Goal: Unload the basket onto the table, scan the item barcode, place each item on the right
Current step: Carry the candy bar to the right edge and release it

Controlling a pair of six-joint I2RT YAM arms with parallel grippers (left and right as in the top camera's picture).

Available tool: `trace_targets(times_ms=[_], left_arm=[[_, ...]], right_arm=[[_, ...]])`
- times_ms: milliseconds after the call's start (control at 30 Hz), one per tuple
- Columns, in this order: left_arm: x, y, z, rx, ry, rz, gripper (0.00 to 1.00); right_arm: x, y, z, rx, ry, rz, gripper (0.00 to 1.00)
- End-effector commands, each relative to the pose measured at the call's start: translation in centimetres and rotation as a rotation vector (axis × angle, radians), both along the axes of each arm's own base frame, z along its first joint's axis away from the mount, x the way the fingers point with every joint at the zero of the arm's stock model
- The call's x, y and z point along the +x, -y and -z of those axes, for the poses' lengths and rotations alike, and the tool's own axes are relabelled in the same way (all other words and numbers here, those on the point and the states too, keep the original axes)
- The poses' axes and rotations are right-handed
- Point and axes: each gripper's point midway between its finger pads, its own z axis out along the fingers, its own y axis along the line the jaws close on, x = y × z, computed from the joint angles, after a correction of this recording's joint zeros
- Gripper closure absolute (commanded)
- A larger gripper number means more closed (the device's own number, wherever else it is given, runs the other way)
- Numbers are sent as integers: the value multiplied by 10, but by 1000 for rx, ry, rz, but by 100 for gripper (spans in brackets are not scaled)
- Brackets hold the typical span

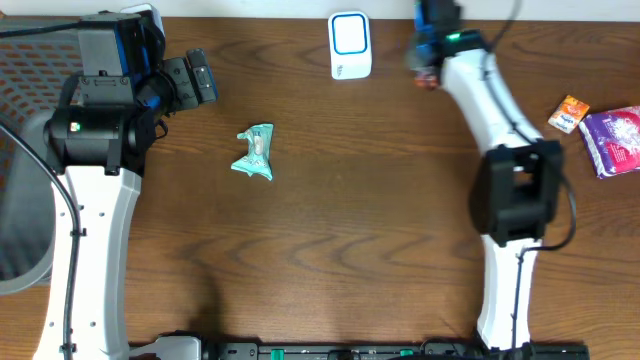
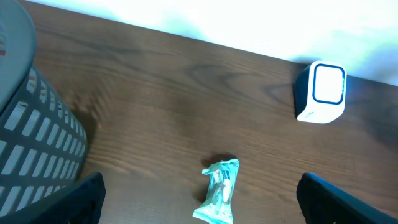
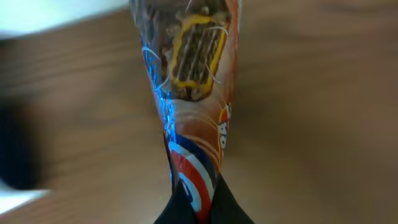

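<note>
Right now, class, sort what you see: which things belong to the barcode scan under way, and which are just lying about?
In the job: scanner; orange snack wrapper, held in the shut right gripper near the scanner.
Lying about for now: teal packet; small orange packet; purple pack; mesh basket; open left gripper.

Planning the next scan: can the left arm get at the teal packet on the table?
Probably yes: the left end effector is open and empty, and nothing stands between it and the teal packet.
</note>
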Motion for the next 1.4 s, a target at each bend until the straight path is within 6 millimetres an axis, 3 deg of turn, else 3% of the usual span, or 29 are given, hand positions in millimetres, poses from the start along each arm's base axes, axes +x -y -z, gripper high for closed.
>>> trace_targets(times_ms=[0,33,233,433,533,700,1033,1233,1267,1367], left_arm=[[2,-3,-2,5,5,-15,2],[2,-3,-2,5,5,-15,2],[2,-3,-2,5,5,-15,2],[2,-3,-2,5,5,-15,2],[2,-3,-2,5,5,-15,2],[2,-3,-2,5,5,-15,2],[2,-3,-2,5,5,-15,2],[2,-3,-2,5,5,-15,2],[2,-3,-2,5,5,-15,2],[2,-3,-2,5,5,-15,2]], right_arm=[[-18,79,-23,-123,-19,173,99],[-35,111,-14,-128,-92,225,99],[-77,178,20,-42,-235,333,99],[-89,196,57,128,-249,339,99],[-98,208,73,122,-268,332,99],[-116,216,99,37,-361,155,99],[-169,285,107,18,-438,332,98],[-196,314,107,40,-468,394,74],[-198,316,107,42,-469,399,67],[-198,319,103,41,-471,398,33]])
